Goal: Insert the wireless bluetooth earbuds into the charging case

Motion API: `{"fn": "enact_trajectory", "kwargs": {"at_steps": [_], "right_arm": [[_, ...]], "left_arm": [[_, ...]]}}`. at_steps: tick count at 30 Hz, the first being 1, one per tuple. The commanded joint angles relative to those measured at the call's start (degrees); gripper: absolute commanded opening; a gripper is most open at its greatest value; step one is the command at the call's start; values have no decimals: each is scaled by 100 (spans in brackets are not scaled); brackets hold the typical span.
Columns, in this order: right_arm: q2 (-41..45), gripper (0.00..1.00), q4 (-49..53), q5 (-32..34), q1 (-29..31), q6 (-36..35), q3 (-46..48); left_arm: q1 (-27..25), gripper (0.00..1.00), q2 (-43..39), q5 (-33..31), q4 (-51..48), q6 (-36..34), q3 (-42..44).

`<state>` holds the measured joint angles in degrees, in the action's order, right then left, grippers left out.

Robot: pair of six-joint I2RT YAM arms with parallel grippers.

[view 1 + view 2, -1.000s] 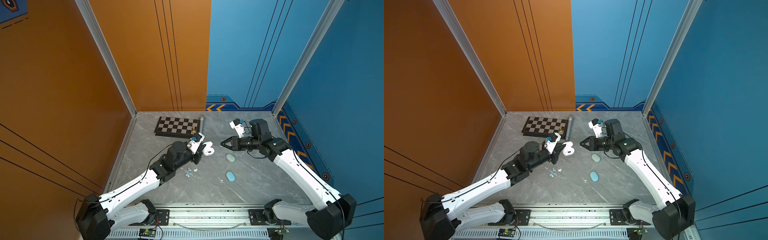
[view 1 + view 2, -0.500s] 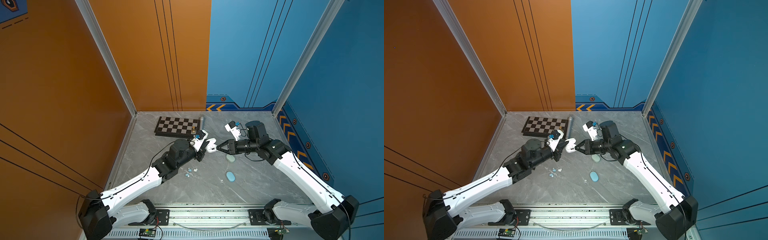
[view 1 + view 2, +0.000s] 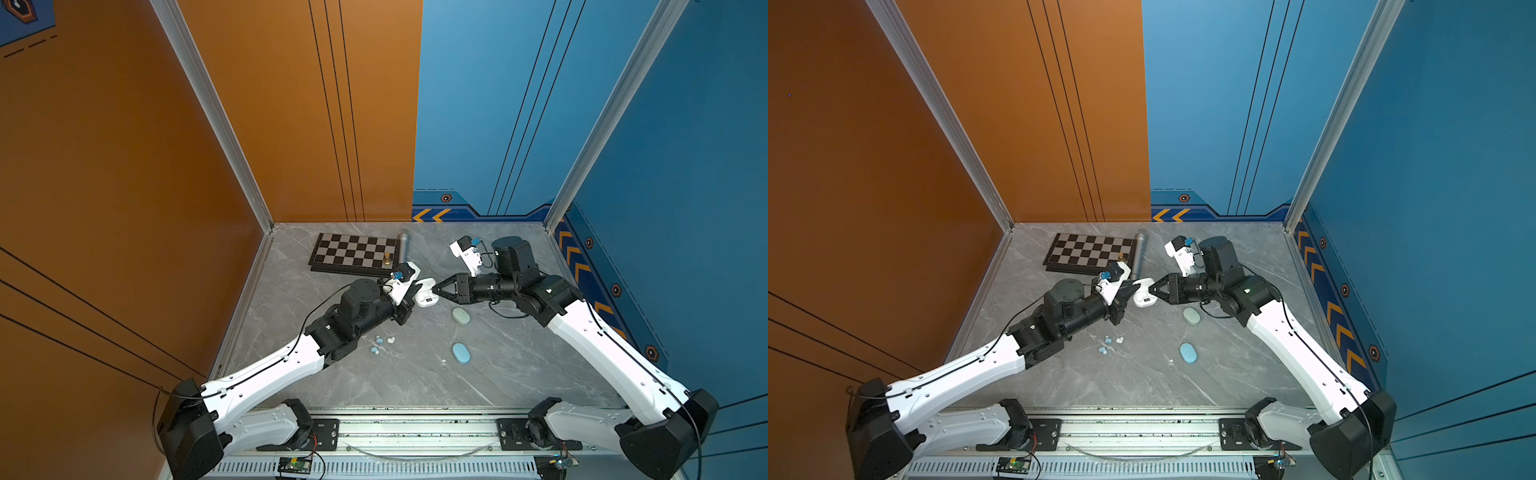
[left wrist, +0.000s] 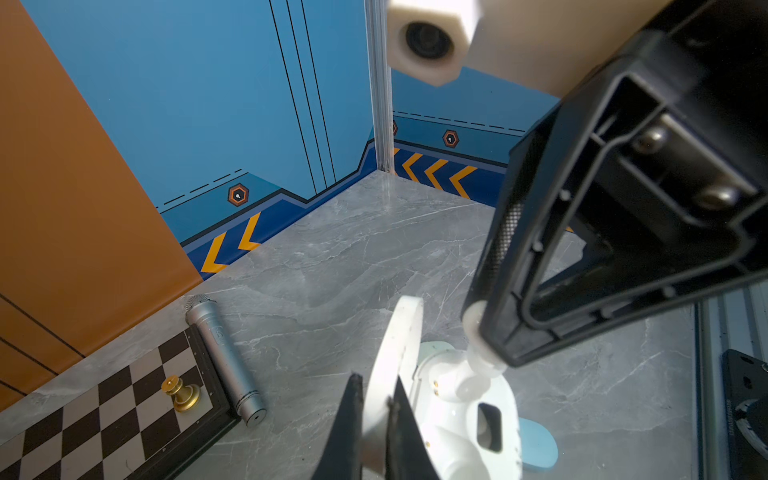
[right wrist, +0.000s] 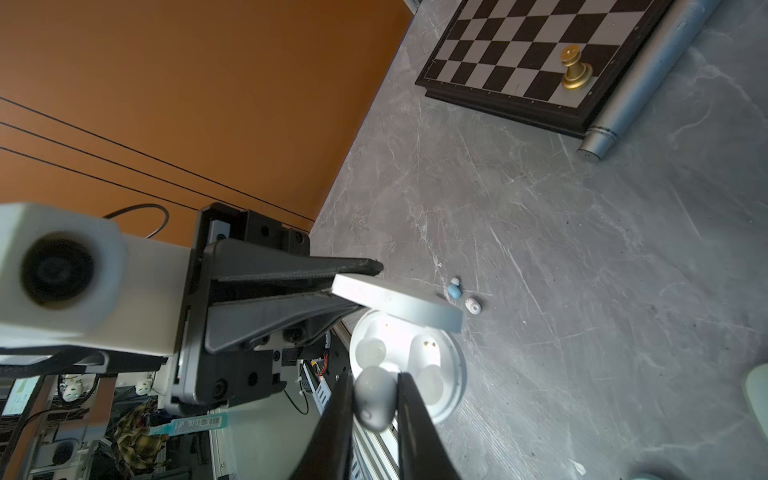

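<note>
- The left gripper (image 4: 375, 378) is clamped on the raised lid (image 4: 395, 353) of the open white charging case (image 4: 461, 415), one finger on each face of the lid.
- In both top views this case (image 3: 426, 297) (image 3: 1144, 299) hangs off the table, just beyond the chessboard's (image 3: 353, 253) corner nearest the right arm, on the robot's side of the board.
- The right gripper (image 5: 374, 378) is closed on a white earbud (image 5: 374, 403), pinched between its two black fingers.
- In the left wrist view that held earbud (image 4: 478, 332) points into a well of the case base and seems to touch it. Whether it is seated cannot be told.
- The two grippers meet tip to tip at the case (image 5: 415, 365), the right gripper (image 3: 436, 289) coming in from the side away from the chessboard.
- Three loose earbuds lie close together on the grey table (image 3: 415, 386), well to the robot's side of the chessboard: two light blue (image 3: 379, 340) (image 3: 374, 350) and one white (image 3: 390, 340).
- A pale green case (image 3: 460, 316) and a light blue case (image 3: 461, 353) lie shut on the table, farther from the chessboard than the held case, the blue one farthest.
- A gold chess piece (image 5: 575, 70) stands upright on the chessboard near its edge.
- A silver microphone (image 4: 224, 353) lies alongside that same edge of the chessboard, touching it or just beside it.
</note>
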<state>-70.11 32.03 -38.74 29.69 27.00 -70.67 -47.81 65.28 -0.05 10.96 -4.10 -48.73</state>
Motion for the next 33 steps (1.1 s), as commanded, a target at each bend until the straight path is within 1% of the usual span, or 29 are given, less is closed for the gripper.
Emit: {"fn": "enact_trajectory", "kwargs": {"at_steps": [1, 4, 11, 14, 18, 23, 29, 31, 33], "right_arm": [[-58, 21, 342, 206, 19, -336, -97], [-76, 21, 443, 304, 19, -489, -112], [-144, 22, 444, 379, 54, -564, -122], [-146, 25, 442, 441, 96, -608, -108], [-114, 34, 444, 545, 142, -650, -87], [-78, 39, 444, 634, 167, -684, -163], [116, 39, 378, 757, 51, -600, -510], [313, 39, 234, 923, 4, -566, -545], [490, 39, 17, 1165, -79, -338, -440]], "left_arm": [[-62, 0, -51, -127, 125, -118, -260], [-68, 0, -12, -77, 122, -124, -325], [-75, 0, 55, -25, 123, -119, -399], [-86, 0, 79, -21, 119, -122, -430], [-85, 0, 99, -16, 125, -125, -443], [-90, 0, 108, -1, 121, -122, -436], [-91, 0, 8, -142, 121, -126, -322], [-88, 0, -102, -250, 123, -159, -224], [-73, 0, -291, -404, 124, -203, -73]]}}
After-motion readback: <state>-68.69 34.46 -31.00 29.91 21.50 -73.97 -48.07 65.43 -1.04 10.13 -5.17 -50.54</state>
